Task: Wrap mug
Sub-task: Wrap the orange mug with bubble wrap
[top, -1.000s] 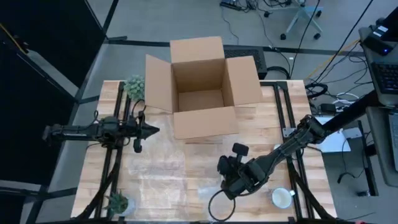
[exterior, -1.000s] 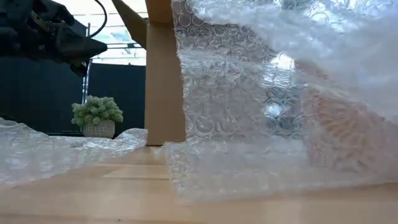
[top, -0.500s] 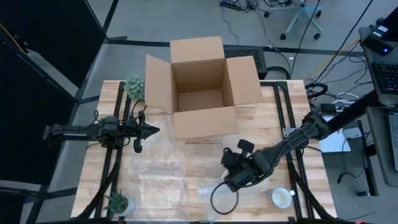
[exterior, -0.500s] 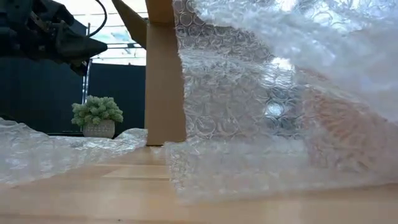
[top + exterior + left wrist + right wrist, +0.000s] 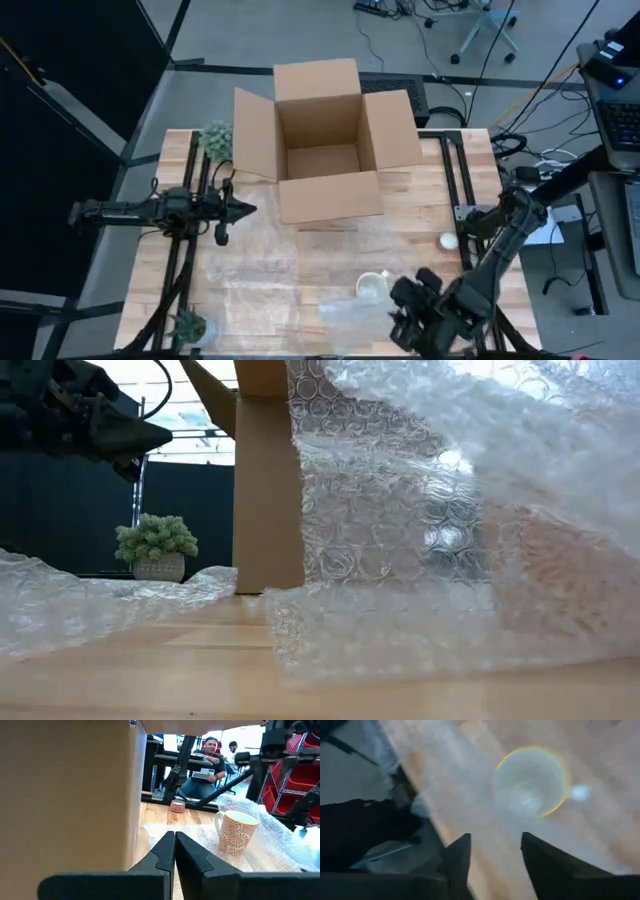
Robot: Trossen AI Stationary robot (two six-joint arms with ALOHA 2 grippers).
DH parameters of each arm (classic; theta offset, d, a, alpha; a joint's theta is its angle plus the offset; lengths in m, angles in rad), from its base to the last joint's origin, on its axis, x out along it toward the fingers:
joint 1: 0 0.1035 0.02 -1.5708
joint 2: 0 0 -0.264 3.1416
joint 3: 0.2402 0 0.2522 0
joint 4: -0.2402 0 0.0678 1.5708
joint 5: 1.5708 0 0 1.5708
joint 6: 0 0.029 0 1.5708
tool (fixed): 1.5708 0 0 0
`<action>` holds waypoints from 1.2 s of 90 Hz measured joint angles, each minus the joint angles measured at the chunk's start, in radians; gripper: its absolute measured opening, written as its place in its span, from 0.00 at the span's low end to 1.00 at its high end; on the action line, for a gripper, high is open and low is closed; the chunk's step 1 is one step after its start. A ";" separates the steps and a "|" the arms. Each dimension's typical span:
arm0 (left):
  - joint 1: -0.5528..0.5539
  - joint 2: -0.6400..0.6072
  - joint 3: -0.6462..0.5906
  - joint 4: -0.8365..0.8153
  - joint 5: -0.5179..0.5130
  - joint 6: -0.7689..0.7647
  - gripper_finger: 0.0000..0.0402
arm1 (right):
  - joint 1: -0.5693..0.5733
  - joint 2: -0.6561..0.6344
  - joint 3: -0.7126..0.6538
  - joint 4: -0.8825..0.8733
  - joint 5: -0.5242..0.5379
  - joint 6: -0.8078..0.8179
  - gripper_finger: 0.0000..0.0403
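The right gripper (image 5: 490,865) hovers with fingers spread wide and empty near the table's front edge, just beside the upright mug (image 5: 372,287) on the bubble wrap (image 5: 265,270), while the left gripper (image 5: 174,845) waits pinched together, holding nothing, left of the cardboard box (image 5: 325,140).

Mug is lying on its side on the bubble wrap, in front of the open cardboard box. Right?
Not quite. The mug stands upright, not on its side: the left wrist view shows it standing with its handle out to one side, and the high view shows its open mouth facing up. The rest holds: it sits on the bubble wrap, in front of the open cardboard box.
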 joint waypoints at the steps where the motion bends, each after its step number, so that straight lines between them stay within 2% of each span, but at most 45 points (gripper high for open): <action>1: 0.000 0.000 0.000 0.000 0.000 0.000 0.00 | 0.005 0.002 0.000 0.007 0.000 0.006 0.46; 18: 0.000 0.000 0.000 0.000 0.000 0.000 0.00 | 0.063 0.045 0.000 0.094 0.000 0.105 0.53; 31: 0.000 0.000 0.000 0.000 0.000 0.000 0.00 | 0.062 0.119 0.000 0.145 0.001 0.112 0.55; 54: 0.000 0.000 0.000 0.002 -0.003 0.007 0.00 | 0.042 0.245 -0.001 0.199 0.008 0.067 0.56; 67: 0.000 0.000 0.000 0.004 -0.006 0.006 0.00 | 0.016 0.290 -0.001 0.215 0.009 0.069 0.56; 81: 0.000 0.000 0.000 0.027 -0.009 0.007 0.00 | -0.010 0.339 -0.001 0.273 0.001 -0.002 0.56; 108: 0.000 0.000 0.000 0.031 -0.013 0.028 0.00 | -0.036 0.393 -0.001 0.266 -0.004 -0.030 0.56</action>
